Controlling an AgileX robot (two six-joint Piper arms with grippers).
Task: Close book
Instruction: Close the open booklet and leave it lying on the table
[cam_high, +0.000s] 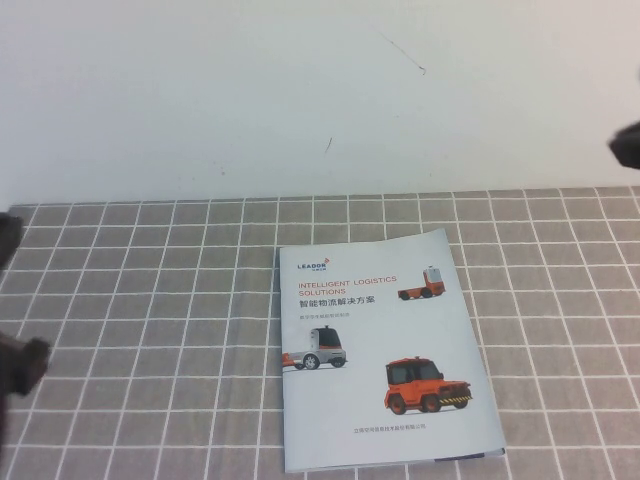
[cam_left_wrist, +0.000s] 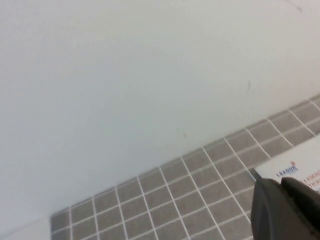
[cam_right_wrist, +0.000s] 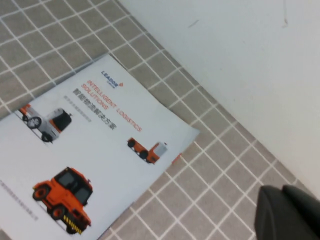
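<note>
Obs: book lies flat on the grey checked cloth covering the surface, a little to the robot's right of centre and near the front edge. Front cover up, printed with title and orange vehicles. The spine runs along its left side and the free edge faces the robot's right. It reads as already closed. A thin sliver of darker page peeks out at the near right corner.

Left claw: at the far left margin of the high view, well apart from the book and holding nothing. You cannot tell from any view whether it is open or closed.

Right claw: at the far right margin, up by the white wall, also well clear of the book and empty. Open or closed, again cannot tell.

Handling, judged: thin softcover, so expect it to be light and floppy, with no stiffness to lever against. The cover looks glossy, so it is likely slick under a pad and may slide on the cloth rather than lift. It lies flush, so no face offers a pinch. If you need to touch it at all, work the free right edge, not the spine side. A flat downward press on the cover to seat the pages suits it better than a grasp.

Status, judged: nothing left to fold over.
</note>
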